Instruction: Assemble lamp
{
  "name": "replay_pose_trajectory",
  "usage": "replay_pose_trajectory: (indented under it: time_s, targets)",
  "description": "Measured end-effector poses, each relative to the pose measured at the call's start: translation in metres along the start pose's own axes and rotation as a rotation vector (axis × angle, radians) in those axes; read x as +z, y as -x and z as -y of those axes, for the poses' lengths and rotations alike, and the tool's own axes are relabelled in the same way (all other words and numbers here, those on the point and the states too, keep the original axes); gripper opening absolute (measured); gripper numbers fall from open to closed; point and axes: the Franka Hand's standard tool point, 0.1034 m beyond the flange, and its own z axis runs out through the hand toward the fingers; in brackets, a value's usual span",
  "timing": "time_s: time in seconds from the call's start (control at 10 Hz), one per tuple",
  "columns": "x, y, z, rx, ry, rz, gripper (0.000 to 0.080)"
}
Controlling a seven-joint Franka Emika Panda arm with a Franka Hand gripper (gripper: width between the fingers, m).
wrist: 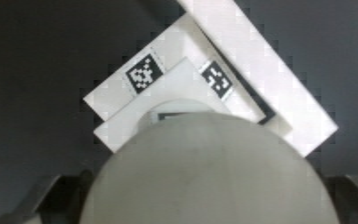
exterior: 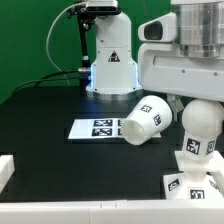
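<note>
My gripper [exterior: 198, 103] is shut on the round white bulb [exterior: 199, 124] and holds it upright, neck down, directly over the low square base [exterior: 192, 183] at the exterior view's front right. Whether the neck touches the base I cannot tell. In the wrist view the bulb [wrist: 202, 165] fills the space between my dark fingers [wrist: 51, 196] at my gripper [wrist: 202, 205], and the tagged base [wrist: 176, 85] lies beneath it. The cone shade [exterior: 145, 118] lies on its side left of the bulb.
The marker board [exterior: 98, 128] lies flat on the black table, partly under the shade. The robot's white pedestal [exterior: 110, 62] stands at the back. A white rim [exterior: 70, 212] runs along the table's front and left edge.
</note>
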Motion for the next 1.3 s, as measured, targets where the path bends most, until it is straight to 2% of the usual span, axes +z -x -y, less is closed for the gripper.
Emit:
replay_pose_trajectory:
  time_s: [0.2, 0.5, 0.7, 0.8, 0.9, 1.1, 1.3]
  targets:
    - [0.0007, -0.0048, 0.0008, 0.346, -0.084, 0.024, 0.0577]
    - [-0.0008, -0.0091, 0.0013, 0.592, -0.119, 0.073, 0.0577]
    - [0.0002, -0.0066, 0.0026, 0.578, -0.118, 0.073, 0.0682]
    - [0.0004, -0.0053, 0.0026, 0.531, -0.114, 0.069, 0.0682]
    - [0.0014, 0.0004, 0.0023, 0.431, -0.096, 0.068, 0.0697]
    - [-0.0045, -0.0050, -0.0017, 0.077, -0.102, 0.054, 0.0697]
    - [-0.0036, -0.0046, -0.0019, -0.071, -0.098, 0.041, 0.0698]
